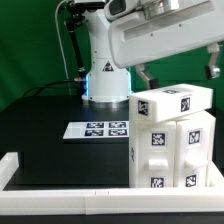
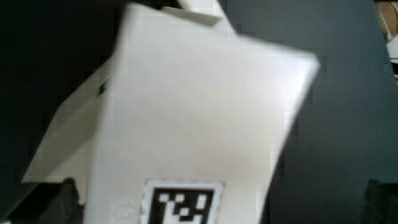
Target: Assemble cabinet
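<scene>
The white cabinet (image 1: 172, 140) stands on the black table at the exterior view's right, with black-and-white tags on its front blocks. A white tagged top block (image 1: 168, 101) lies across it, slightly askew. My gripper (image 1: 178, 74) hangs just above this top block, with one dark finger (image 1: 145, 75) beside each of its long sides. In the wrist view the top block (image 2: 187, 110) fills the frame between the dark fingers (image 2: 43, 203) at the picture's edges. A gap shows beside the block, so my gripper (image 2: 210, 205) is open and holds nothing.
The marker board (image 1: 98, 129) lies flat on the table in front of the robot base (image 1: 105, 85). A low white rail (image 1: 60, 177) edges the table's front and left side. Cables hang behind the base.
</scene>
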Controlling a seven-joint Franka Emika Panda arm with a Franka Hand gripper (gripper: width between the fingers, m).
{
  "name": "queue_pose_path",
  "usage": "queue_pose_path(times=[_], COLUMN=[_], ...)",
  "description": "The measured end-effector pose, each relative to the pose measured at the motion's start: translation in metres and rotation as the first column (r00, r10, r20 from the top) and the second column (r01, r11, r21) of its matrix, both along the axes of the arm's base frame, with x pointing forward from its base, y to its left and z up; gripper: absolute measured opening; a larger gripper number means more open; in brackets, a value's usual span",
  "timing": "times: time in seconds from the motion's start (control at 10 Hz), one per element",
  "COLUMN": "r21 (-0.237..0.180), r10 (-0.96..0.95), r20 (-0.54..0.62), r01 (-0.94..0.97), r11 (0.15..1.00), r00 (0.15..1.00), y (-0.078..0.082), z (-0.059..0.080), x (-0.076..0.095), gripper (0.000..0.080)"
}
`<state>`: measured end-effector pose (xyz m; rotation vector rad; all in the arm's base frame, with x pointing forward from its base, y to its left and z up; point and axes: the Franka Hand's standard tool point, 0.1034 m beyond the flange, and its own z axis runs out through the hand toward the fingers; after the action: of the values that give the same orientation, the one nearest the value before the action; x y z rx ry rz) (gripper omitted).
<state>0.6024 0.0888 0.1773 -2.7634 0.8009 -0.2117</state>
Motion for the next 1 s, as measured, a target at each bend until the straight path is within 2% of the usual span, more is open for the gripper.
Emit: queue_pose_path(times=[0.2,0.4,0.6,0.7,0.8,1.0], r21=[-0.036,-0.077,-0.14,-0.16,-0.172,-0.174], r10=[0.109,0.245,0.426,0.471,0.497,0.479], r20=[0.023,0.041,0.059,0.067,0.07,0.083], r01=[-0.108,-0.241,-0.415,-0.457,-0.481,-0.461], r11=[0.994,0.967,0.899,0.875,0.86,0.87], r00=[0.994,0.969,0.903,0.879,0.865,0.874], y=[-0.005,-0.006,0.0,0.002,0.001,0.0], z=[-0.004,-0.003,0.002,0.003,-0.002,-0.001], x=[-0.016,-0.016,0.002,0.01,0.013,0.017], gripper=[0.0797,0.0797,0.0797,0.0797,0.0797,0.0797])
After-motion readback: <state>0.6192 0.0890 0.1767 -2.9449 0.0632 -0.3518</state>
